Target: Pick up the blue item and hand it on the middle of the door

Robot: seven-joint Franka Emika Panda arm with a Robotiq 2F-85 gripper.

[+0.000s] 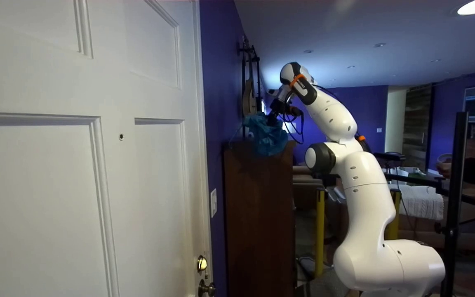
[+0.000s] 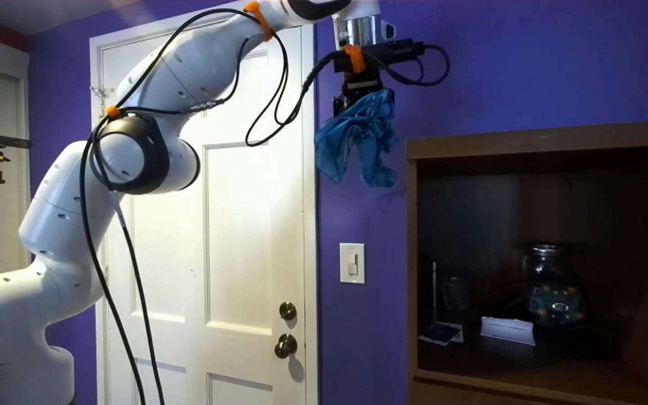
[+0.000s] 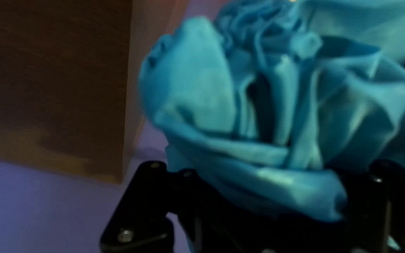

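Clenching the crumpled teal-blue cloth (image 2: 368, 126) in the black gripper (image 2: 364, 104), bunching its upper folds there and dangling loose ones beneath, just right of top centre in an exterior view. Crowding the upper middle and right of the wrist view with that fabric, draping it across and partly hiding the black fingers (image 3: 192, 196) along the bottom. Overlapping the top of the dark brown wooden cabinet (image 1: 258, 218) near the middle of an exterior view, without revealing whether touching it. Hanging apart there from the white panelled door (image 1: 122, 177) at left, leaving a strip of purple wall (image 1: 221, 95) between. Standing the white Franka arm (image 1: 367, 198) at the right of that frame, arching it leftward at the top. Blocking part of the door at left in an exterior view, bearing looped black cables (image 2: 91, 242) along the arm. Showing a light switch (image 2: 352, 263) below the cloth, and a round knob (image 2: 286, 345) with a deadbolt (image 2: 287, 310) above it near the door's right edge. Sheltering a lidded glass jar (image 2: 546, 260), a dark floral-patterned pouch (image 2: 556, 305) and a white card (image 2: 508, 331) inside the cabinet at lower right.
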